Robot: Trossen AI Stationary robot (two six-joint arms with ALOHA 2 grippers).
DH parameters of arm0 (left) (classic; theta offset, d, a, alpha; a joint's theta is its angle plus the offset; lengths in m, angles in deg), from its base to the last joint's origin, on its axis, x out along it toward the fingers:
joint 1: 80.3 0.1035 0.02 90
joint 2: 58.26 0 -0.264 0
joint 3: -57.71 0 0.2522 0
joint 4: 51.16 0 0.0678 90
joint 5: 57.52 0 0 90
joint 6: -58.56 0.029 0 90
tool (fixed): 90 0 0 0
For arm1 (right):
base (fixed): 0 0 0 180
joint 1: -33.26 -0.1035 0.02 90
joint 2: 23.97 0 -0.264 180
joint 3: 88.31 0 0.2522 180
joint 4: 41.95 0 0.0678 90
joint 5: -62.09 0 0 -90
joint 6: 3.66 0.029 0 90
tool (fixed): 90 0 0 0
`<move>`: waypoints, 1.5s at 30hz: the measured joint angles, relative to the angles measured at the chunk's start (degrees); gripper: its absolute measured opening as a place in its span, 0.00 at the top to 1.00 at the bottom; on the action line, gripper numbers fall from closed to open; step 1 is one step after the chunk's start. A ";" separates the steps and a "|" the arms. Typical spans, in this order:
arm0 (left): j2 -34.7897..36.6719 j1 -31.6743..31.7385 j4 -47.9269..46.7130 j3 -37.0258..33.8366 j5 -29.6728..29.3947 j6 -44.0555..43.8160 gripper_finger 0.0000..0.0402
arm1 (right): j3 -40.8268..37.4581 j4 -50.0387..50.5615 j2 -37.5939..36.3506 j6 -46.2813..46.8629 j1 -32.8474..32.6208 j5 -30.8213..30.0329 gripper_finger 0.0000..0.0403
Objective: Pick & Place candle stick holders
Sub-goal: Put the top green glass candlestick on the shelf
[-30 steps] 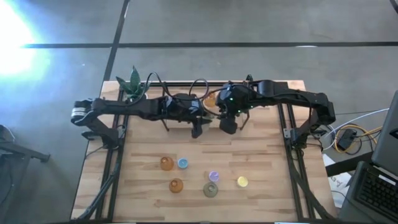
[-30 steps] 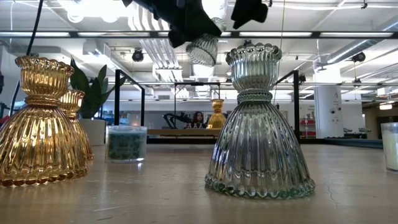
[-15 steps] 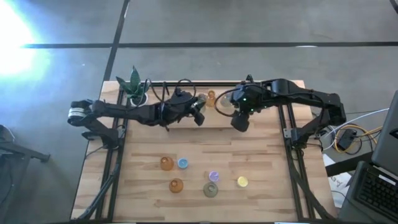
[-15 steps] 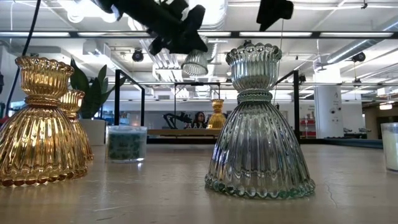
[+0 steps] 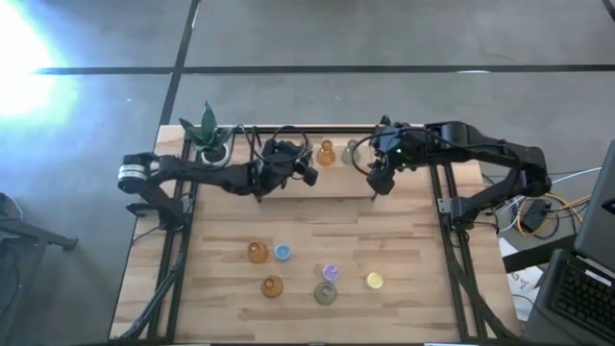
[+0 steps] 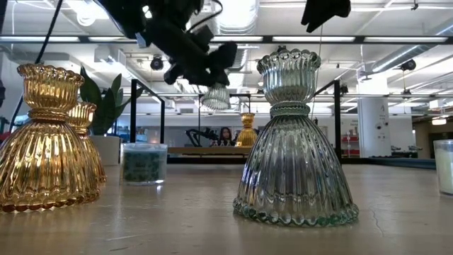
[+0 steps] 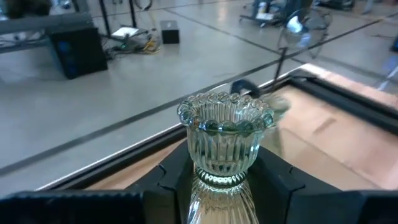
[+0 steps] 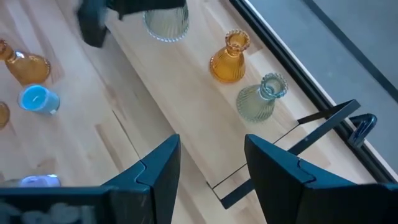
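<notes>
Wooden table is used as the work surface. At its far edge, a clear green holder is clamped in the left gripper, apparently for placing beside the amber holder. The right gripper is half open, empty.

no readable text, no labels, no brand marks, no numbers, no signs anywhere
</notes>
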 joint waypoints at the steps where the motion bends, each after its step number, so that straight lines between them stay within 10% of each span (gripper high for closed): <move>1: -0.77 0.11 0.10 0.09 -0.28 -0.34 0.69 | -0.01 0.01 -0.11 -0.04 0.00 -0.48 0.57; 45: -15.55 6.44 5.37 0.24 -8.25 -8.88 0.69 | -0.36 1.31 -0.12 -0.85 0.49 -0.92 0.62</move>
